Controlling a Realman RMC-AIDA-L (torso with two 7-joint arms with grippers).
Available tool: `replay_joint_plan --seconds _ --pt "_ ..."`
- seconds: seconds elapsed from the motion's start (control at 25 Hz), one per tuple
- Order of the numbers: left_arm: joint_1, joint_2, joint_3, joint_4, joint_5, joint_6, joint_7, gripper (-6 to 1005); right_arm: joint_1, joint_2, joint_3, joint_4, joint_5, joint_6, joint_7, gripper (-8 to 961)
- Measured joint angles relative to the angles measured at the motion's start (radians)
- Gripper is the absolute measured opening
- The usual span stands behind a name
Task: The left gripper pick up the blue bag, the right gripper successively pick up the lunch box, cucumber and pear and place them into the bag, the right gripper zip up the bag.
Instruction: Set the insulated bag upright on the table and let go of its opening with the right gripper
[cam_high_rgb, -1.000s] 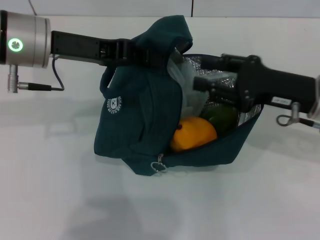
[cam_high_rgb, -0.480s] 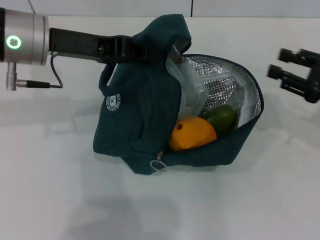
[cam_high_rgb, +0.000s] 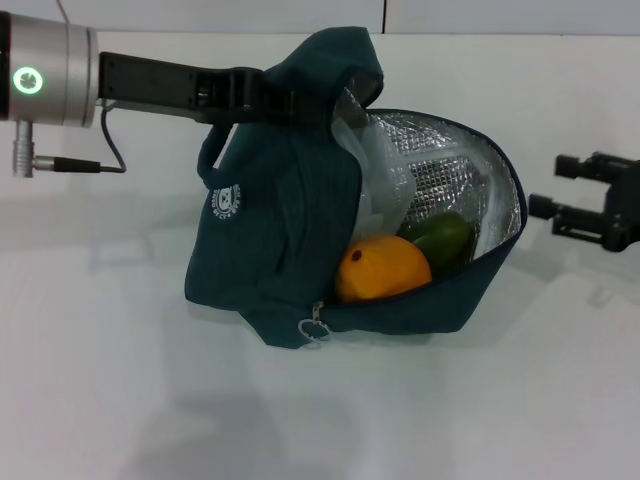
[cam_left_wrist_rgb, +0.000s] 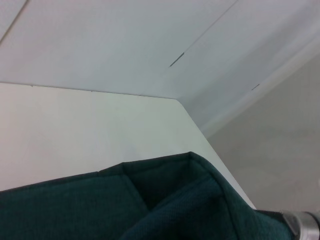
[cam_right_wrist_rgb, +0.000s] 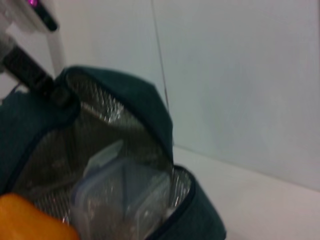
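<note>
Zipping is what's left, I'd say: dark teal fabric lunch bag with silver foil lining sits on the white table, held up at its top by the left gripper, jaws clamped on it. Clear plastic lunch box, green cucumber and orange-yellow pear are inside. Right gripper hangs beside the opening, jaws apart and empty. Go for the metal zipper pull low at the front and keep the bag taut. White round logo is unreadable
</note>
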Motion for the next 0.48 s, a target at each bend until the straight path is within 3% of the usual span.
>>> replay_joint_plan --seconds 0.48 --pt "0.000 0.000 0.000 -0.001 0.001 -0.004 -0.002 57 0.066 0.051 -0.008 0.000 -0.090 0.096 0.001 673"
